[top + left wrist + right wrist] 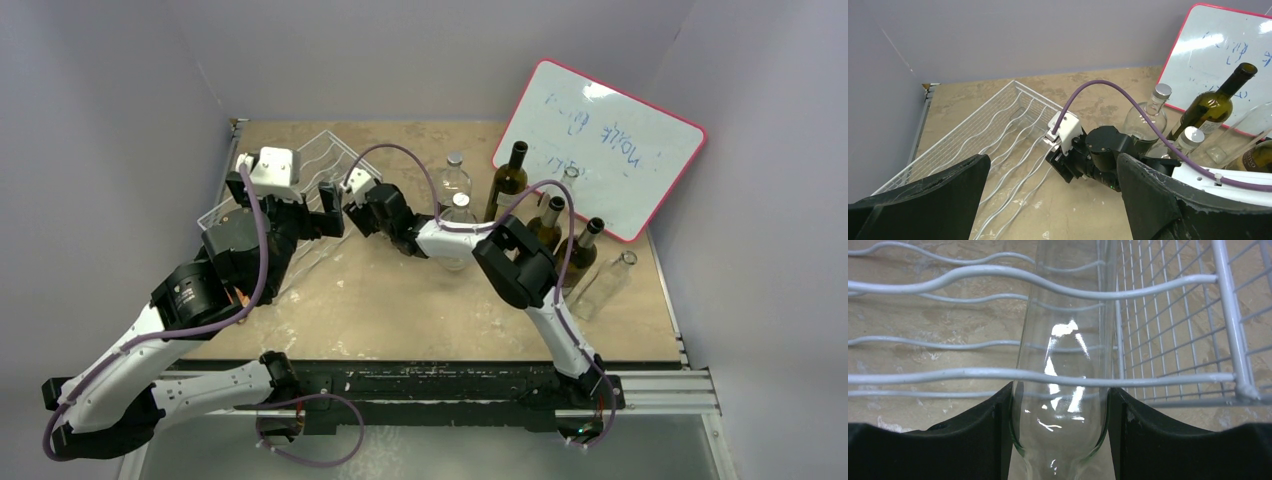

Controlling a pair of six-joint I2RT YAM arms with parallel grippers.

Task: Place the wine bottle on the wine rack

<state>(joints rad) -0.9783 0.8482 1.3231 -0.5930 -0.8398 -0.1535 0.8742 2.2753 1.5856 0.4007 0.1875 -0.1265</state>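
Placement — our right gripper (pixel 1060 407) clamps the wine bottle (pixel 1063 360) at the wine rack (pixel 1175 315), left gripper (pixel 1052 167) gapes empty; next we should lower gently, then release.

We see a tan, scuffed desk (pixel 400 310) closed in on three sides by plain, pale grey-lilac walls (pixel 400 50). A pink-framed whiteboard (pixel 600 145) leans in the back right corner, with bright glare near its upper edge.
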